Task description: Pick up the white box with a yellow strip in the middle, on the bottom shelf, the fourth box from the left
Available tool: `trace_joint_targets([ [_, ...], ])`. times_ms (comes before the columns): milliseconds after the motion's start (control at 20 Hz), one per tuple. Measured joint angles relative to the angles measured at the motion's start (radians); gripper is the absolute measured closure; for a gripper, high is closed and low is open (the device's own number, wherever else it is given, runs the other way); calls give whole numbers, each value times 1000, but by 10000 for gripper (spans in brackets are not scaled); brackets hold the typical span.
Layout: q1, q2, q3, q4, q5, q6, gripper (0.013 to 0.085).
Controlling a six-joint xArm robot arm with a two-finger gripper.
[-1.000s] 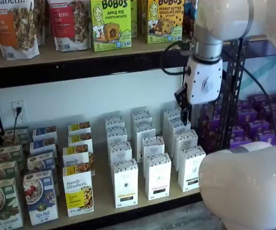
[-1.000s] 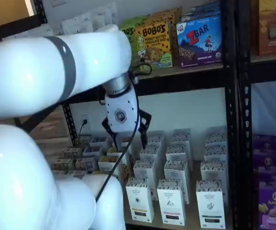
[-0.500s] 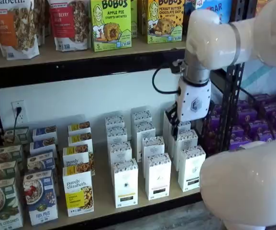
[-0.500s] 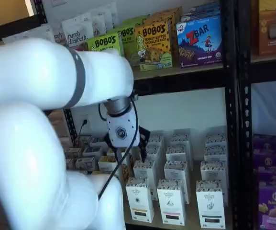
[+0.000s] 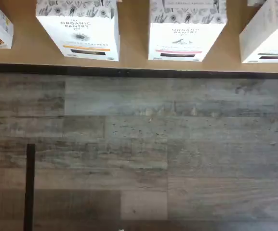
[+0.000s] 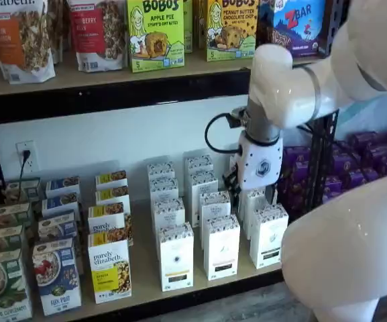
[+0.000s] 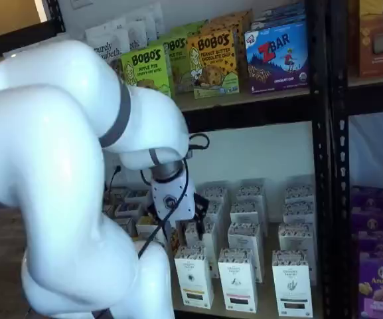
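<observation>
Since the earlier frame, my end effector (image 6: 243, 196) had descended toward the box rows, fingers spread wide. I noted the white box (image 6: 176, 256) standing untouched at the bottom shelf (image 6: 143, 282) front.

A shop-style setting is shown: black metal shelving (image 6: 113, 100) stocked with rows of identical packaged goods. Bobo's boxes (image 6: 155, 35) and granola bags (image 6: 19, 37) are seen upper left, purple boxes (image 7: 380, 279) lower right.

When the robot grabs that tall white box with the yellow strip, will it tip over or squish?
Probably tippy: the white box stands tall and narrow on the bottom shelf. It looks like thin card, so a hard squeeze might dent it. Its smooth faces could slip a little.
</observation>
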Motion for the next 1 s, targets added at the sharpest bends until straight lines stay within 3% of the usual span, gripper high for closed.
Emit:
trace_joint_targets([
  [300, 1, 89, 23, 17, -129, -10, 130],
  [600, 27, 189, 12, 24, -216, 11, 130],
  [800, 39, 304, -1, 35, -355, 12, 130],
  [1000, 30, 408, -24, 1, -438, 35, 130],
])
